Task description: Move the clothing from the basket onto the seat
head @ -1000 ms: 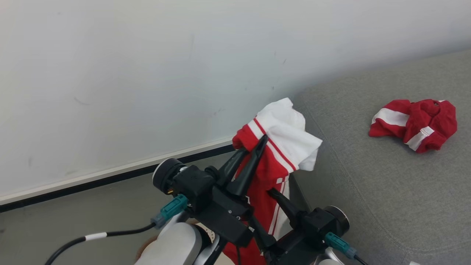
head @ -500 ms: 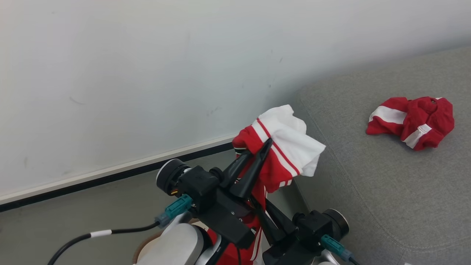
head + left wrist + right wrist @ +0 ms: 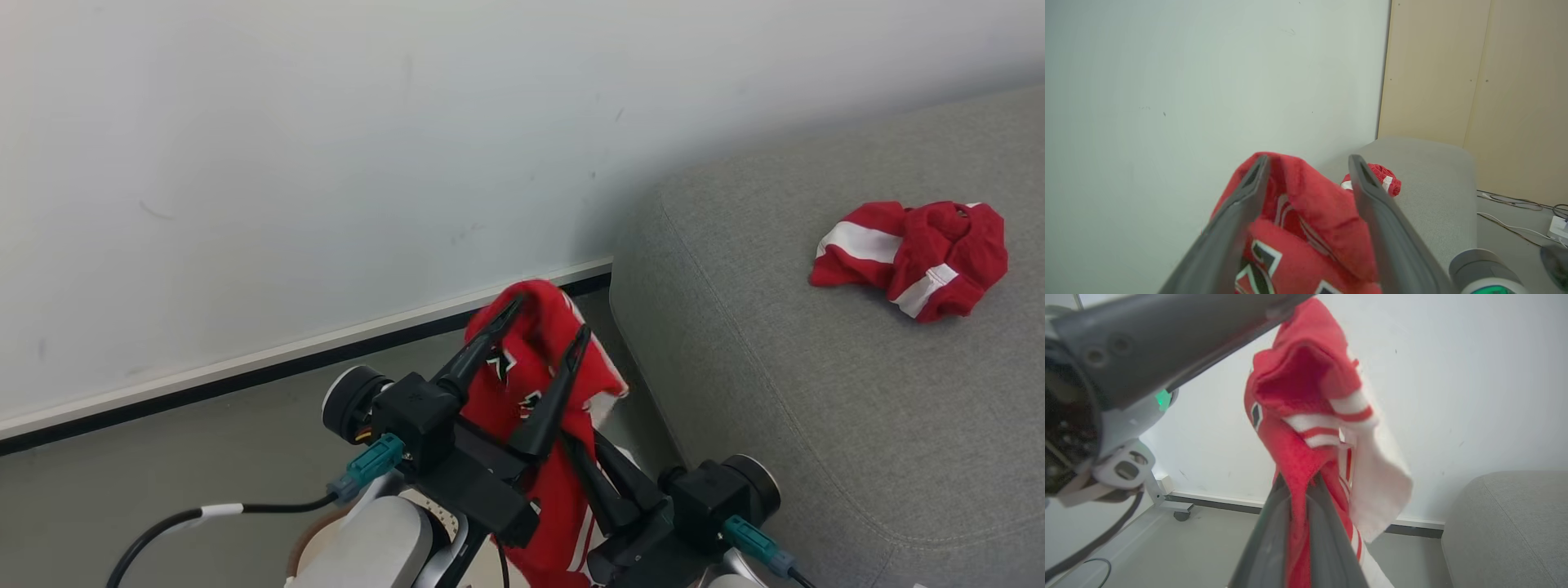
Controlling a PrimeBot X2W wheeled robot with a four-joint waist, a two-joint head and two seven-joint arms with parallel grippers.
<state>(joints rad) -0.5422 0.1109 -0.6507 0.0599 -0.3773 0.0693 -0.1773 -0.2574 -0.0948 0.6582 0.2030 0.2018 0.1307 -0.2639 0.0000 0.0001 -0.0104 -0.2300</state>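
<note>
Two red-and-white garments are in play. One crumpled garment (image 3: 910,257) lies on the seat (image 3: 816,425), far right, well apart from both arms. The hanging garment (image 3: 539,384) is right in front of me, above the floor (image 3: 163,465) just left of the seat's left edge, not over the cushion. Its long axis runs roughly top to bottom, with the red fold uppermost and a white panel drooping down one side.

The right gripper (image 3: 1298,484) is clenched on the fabric low down, red cloth squeezed between its two fingers. The left gripper (image 3: 551,317) stands spread wide, one finger on either side of the top fold. The cloth drapes between them unpinched, so I judge the right arm carries the weight.

What the coming move turns on: the seat lies to the right of the claw that has the grip, and the right arm is the nearer one. I would swing right until the whole length hangs over the cushion, watching that the fold does not snag on the left fingers.

The seat is grey woven fabric, broad, with room on the near side of the crumpled piece. A pale wall (image 3: 326,163) with a dark skirting strip (image 3: 245,384) runs behind, and beige panels (image 3: 1494,81) stand beyond the seat.
</note>
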